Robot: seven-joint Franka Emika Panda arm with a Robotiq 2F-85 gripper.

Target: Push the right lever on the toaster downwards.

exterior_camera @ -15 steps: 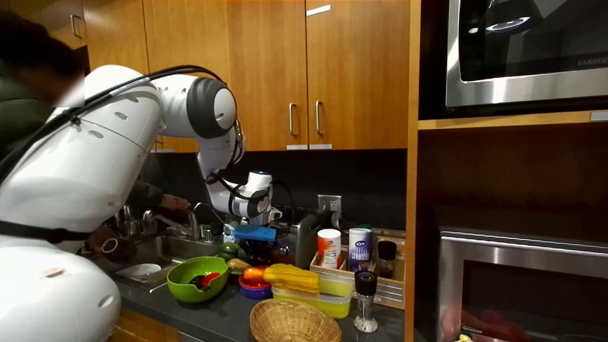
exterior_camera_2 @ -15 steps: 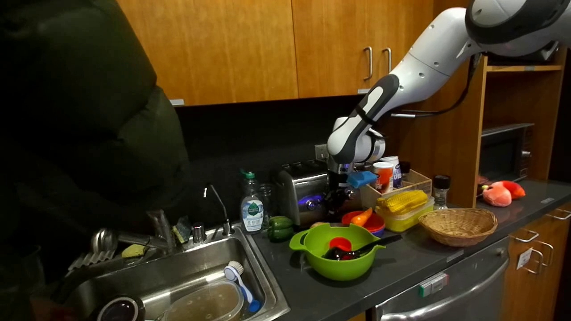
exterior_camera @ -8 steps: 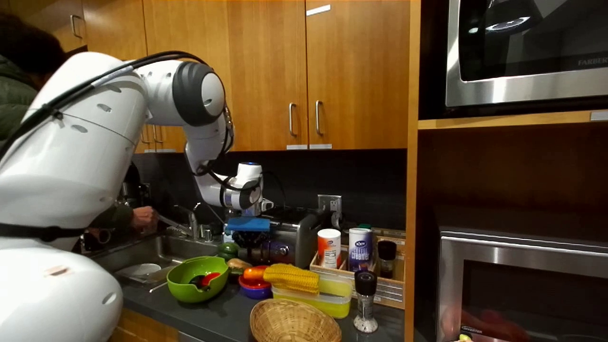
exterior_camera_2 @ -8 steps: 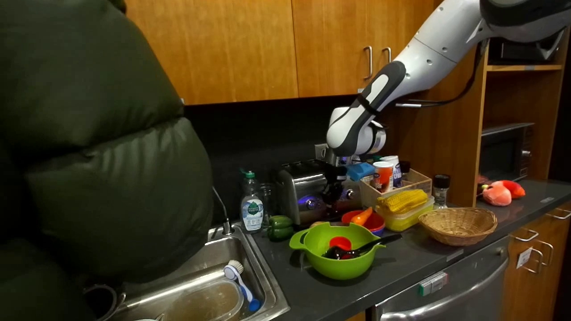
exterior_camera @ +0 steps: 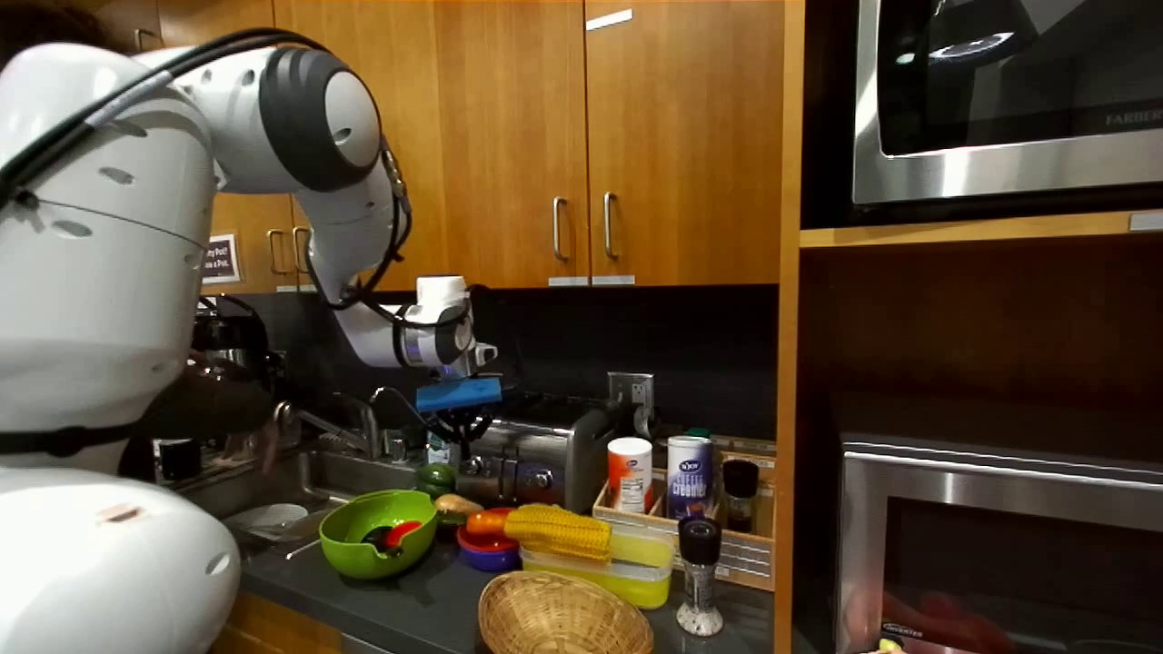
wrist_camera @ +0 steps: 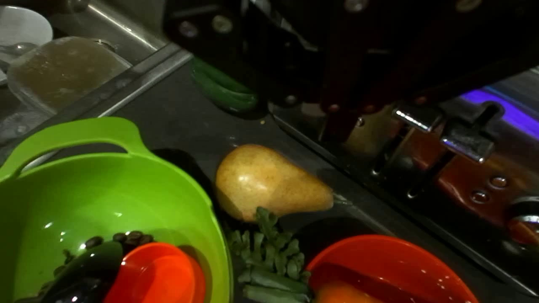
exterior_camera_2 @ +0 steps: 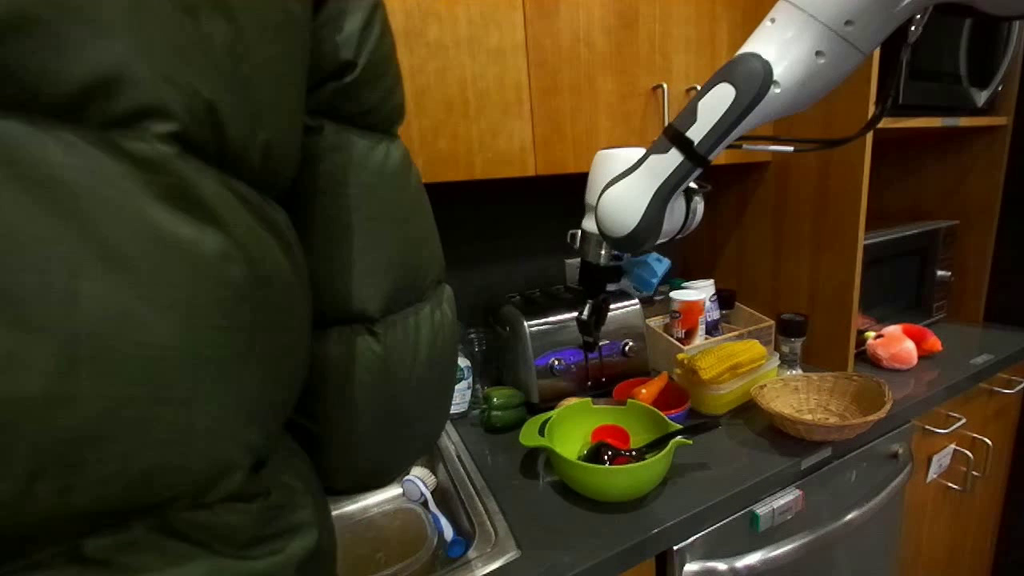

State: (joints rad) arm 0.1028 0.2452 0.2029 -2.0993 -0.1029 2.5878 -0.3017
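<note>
The toaster (exterior_camera_2: 560, 340) stands behind the end effector (exterior_camera_2: 590, 339).

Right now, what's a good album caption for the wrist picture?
Pear between green bowl and toaster, two shiny levers showing.

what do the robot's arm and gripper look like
The arm has glossy white, rounded segments with dark grey bands and black straps. Black cables run along it. The gripper is black, with round metal screw heads, and a bright blue block sits at the wrist. I can't make out any lettering on either.
</note>
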